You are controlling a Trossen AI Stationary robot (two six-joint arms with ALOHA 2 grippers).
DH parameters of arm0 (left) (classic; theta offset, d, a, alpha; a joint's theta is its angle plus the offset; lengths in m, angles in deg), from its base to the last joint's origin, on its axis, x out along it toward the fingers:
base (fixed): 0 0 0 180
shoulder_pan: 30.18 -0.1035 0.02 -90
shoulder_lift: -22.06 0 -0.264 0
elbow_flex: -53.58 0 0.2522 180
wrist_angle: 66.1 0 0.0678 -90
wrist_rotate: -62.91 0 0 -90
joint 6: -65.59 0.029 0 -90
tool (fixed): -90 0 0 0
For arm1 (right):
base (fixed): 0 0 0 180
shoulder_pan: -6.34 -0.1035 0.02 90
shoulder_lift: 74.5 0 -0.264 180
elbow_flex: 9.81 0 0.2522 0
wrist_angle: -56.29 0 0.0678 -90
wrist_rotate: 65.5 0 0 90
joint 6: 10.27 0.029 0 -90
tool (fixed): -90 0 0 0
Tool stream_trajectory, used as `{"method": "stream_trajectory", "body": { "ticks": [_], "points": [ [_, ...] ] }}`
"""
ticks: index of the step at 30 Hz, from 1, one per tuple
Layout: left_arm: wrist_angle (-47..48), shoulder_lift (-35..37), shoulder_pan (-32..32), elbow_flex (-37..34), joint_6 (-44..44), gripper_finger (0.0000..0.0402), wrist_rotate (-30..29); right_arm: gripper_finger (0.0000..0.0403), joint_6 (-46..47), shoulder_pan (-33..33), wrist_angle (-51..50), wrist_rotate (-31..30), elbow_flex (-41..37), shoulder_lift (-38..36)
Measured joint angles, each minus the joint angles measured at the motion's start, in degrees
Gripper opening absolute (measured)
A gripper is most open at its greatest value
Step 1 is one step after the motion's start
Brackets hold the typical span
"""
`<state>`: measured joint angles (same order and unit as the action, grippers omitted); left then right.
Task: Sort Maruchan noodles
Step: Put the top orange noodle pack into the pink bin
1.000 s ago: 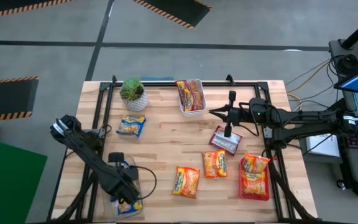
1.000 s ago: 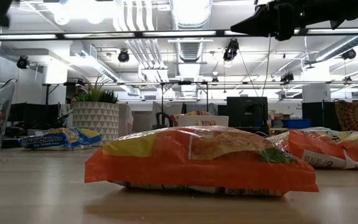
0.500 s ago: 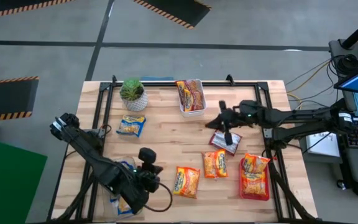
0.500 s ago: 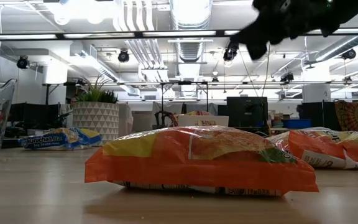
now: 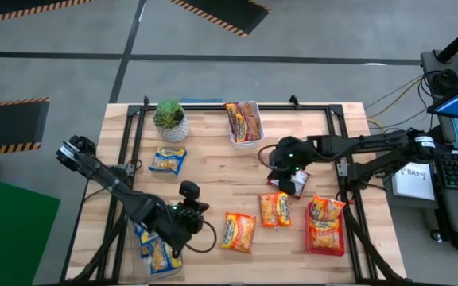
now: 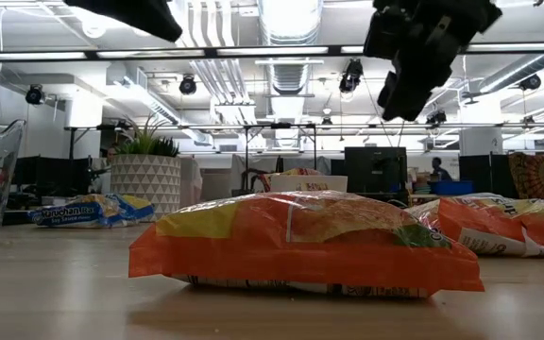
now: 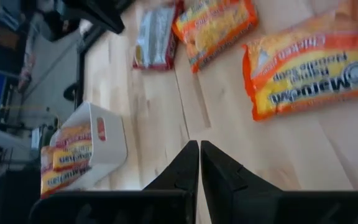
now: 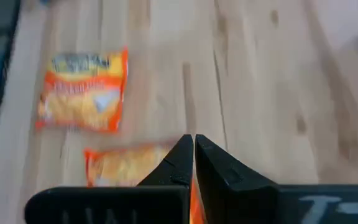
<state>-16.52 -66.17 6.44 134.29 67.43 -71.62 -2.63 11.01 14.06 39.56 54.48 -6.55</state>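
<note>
Orange packet (image 7: 309, 65) reads "Maruchan"; left claw (image 7: 199, 155) closed.

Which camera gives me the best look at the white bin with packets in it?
The high view: the white bin shows whole from above at the table's far edge, packets inside. The left wrist view shows it tilted and partly cut off. The low view shows only its top behind an orange packet. The right wrist view misses it.

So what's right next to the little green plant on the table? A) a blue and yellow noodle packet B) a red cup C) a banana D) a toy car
A: in the high view a blue and yellow noodle packet lies on the table just below the potted plant.
</note>
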Motion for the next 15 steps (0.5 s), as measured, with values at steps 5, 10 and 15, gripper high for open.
{"method": "stream_trajectory", "body": {
  "ticks": [5, 10, 15],
  "points": [
    [-12.80, 5.08, -3.05, -7.67, 7.12, 0.0000, 0.02, 0.0009, 2.12, -0.07, -16.15, 0.00, 7.85, 4.03],
    [-18.03, 9.13, -7.98, -12.38, 11.05, 0.0000, 0.01, 0.0009, 4.65, -0.29, -23.77, -0.02, 11.08, 6.90],
    [-18.53, 11.48, -12.79, -13.17, 11.54, 0.0000, -0.04, 0.0009, 3.71, -2.44, -24.90, 0.52, 9.77, 9.16]
  ]
}}
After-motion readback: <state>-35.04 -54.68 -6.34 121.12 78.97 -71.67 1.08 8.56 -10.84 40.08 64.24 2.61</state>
